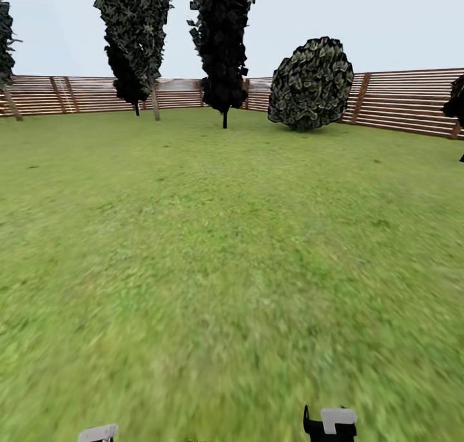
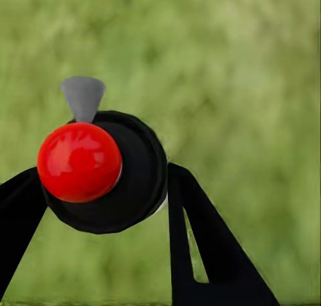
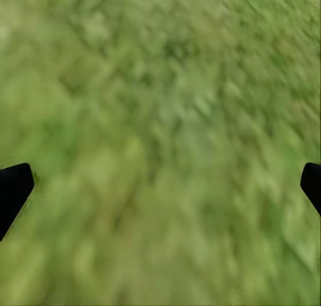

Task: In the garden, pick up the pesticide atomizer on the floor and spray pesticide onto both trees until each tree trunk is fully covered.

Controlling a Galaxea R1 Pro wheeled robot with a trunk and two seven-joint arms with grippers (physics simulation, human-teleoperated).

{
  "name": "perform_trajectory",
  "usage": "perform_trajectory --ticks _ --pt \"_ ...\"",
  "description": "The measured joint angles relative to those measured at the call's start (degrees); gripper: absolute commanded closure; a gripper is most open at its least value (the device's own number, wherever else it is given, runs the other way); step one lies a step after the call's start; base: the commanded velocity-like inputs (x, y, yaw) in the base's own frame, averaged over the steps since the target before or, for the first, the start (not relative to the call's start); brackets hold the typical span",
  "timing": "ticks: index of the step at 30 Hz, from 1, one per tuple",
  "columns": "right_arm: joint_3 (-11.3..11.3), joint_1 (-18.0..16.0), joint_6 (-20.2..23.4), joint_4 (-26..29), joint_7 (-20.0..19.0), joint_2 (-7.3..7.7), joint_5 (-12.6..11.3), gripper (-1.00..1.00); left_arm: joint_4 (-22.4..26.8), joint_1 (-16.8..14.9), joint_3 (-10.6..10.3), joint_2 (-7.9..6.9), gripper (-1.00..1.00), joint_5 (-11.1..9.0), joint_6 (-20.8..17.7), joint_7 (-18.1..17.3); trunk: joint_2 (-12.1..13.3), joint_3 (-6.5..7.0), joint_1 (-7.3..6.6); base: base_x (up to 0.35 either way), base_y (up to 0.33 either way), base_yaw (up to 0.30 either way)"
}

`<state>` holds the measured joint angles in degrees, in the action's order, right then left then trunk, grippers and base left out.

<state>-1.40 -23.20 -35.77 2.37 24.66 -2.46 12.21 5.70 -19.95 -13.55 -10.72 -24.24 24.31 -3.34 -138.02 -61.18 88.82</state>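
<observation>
green, blurry grass lawn fills most of the head view, running back to a brown horizontal-slat wooden fence across the upper part of the frame under a pale sky. in front of the fence stand two tall thin-trunked trees with dark foliage, one at upper left of centre and one at upper centre, and a round dark bush to the right of them. more dark foliage clips the far left and far right edges.

in the left wrist view the left gripper holds the pesticide atomizer: a black round body with a glossy red knob on it and a grey cone-shaped nozzle beside the knob. the black fingers sit closed against either side of the body, with grass behind.

in the right wrist view the right gripper has its black fingers spread wide at the two frame edges, holding nothing, over blurred grass.

at the bottom edge of the head view a pale grey part shows at lower left and a black and pale grey part at lower right; what they belong to cannot be told.
</observation>
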Motion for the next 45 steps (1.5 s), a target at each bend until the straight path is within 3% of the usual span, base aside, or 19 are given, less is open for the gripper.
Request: perform_trajectory --ticks 45 --pt "0.00 0.00 -0.09 0.00 0.04 -0.70 0.00 -1.00 0.10 0.00 0.00 0.26 1.00 -0.15 0.05 -0.09 0.00 0.00 0.00 0.000 0.000 0.285"
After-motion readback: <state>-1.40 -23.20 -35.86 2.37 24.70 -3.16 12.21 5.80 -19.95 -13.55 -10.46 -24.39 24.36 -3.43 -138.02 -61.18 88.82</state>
